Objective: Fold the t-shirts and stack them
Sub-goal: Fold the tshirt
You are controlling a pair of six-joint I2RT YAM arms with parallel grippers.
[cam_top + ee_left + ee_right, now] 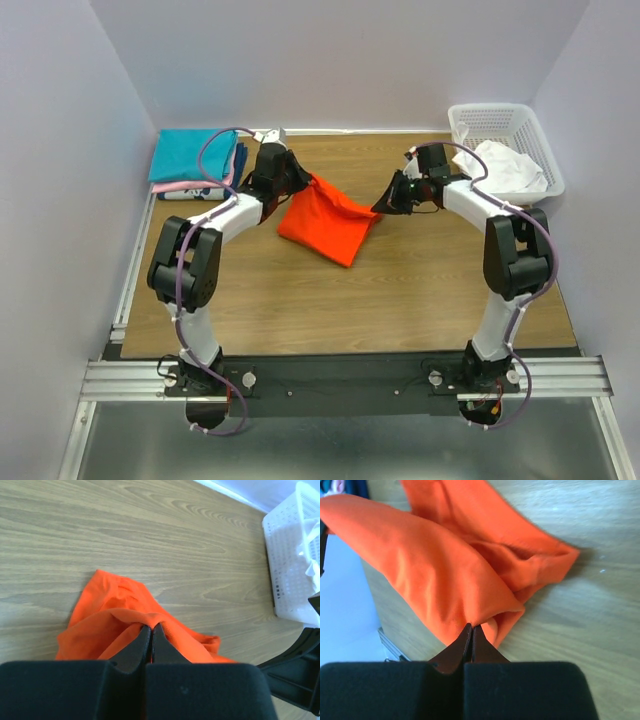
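An orange-red t-shirt (pixel 330 222) hangs stretched between my two grippers above the middle of the wooden table, its lower part sagging onto the wood. My left gripper (pixel 305 180) is shut on the shirt's left corner; in the left wrist view (pixel 151 626) cloth (pixel 117 612) bunches over the closed fingertips. At the shirt's right corner my right gripper (pixel 385 205) is pinched shut, with the cloth (pixel 435 565) draped ahead of the tips (pixel 471 627). A stack of folded t-shirts (pixel 195 160), teal on top over pink and navy, lies at the back left. A white t-shirt (pixel 505 165) lies crumpled in the basket.
A white plastic lattice basket (pixel 497 120) stands at the back right corner, also seen in the left wrist view (pixel 287 555). Grey walls close in the table on three sides. A metal rail (pixel 350 378) runs along the near edge by the arm bases.
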